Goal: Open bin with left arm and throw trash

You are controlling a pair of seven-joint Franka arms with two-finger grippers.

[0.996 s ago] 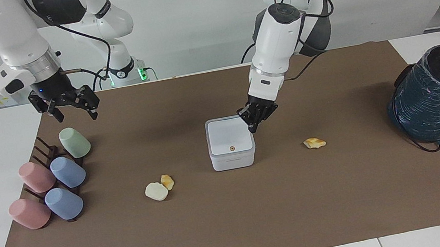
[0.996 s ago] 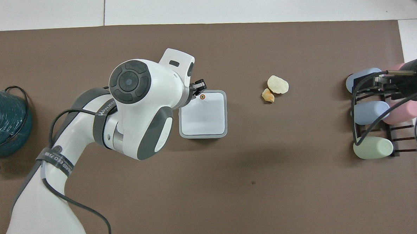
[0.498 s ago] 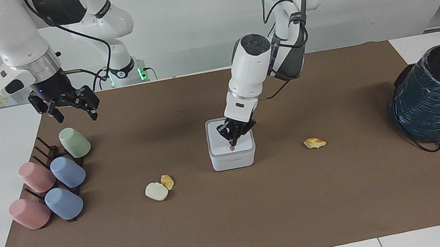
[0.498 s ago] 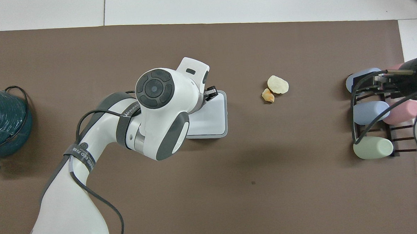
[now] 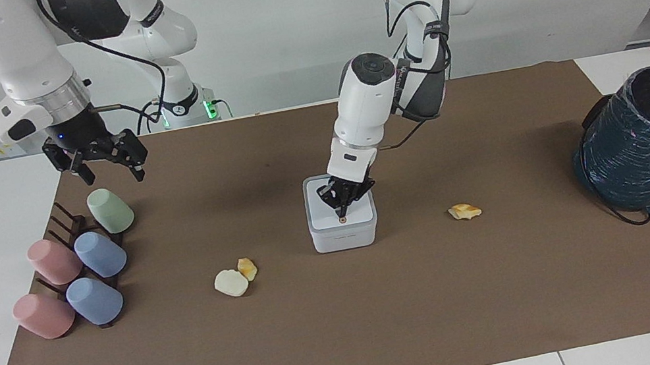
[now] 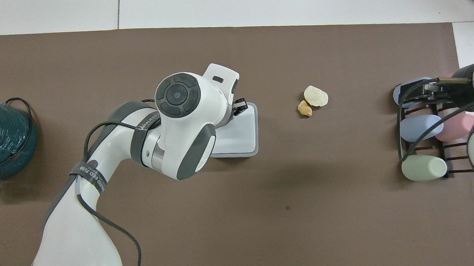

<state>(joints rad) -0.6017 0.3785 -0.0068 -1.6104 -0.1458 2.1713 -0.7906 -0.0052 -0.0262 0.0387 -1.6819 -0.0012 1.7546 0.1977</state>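
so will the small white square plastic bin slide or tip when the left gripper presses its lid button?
The small white square plastic bin looks squat and flat-based, so tipping seems unlikely. The left gripper points almost straight down, so little sideways shove. It looks light on the brown paper mat, so it may still skid.

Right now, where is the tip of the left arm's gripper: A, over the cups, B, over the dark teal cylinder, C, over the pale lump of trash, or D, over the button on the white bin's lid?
D: the left gripper points down at the round button on the closed lid of the white bin.
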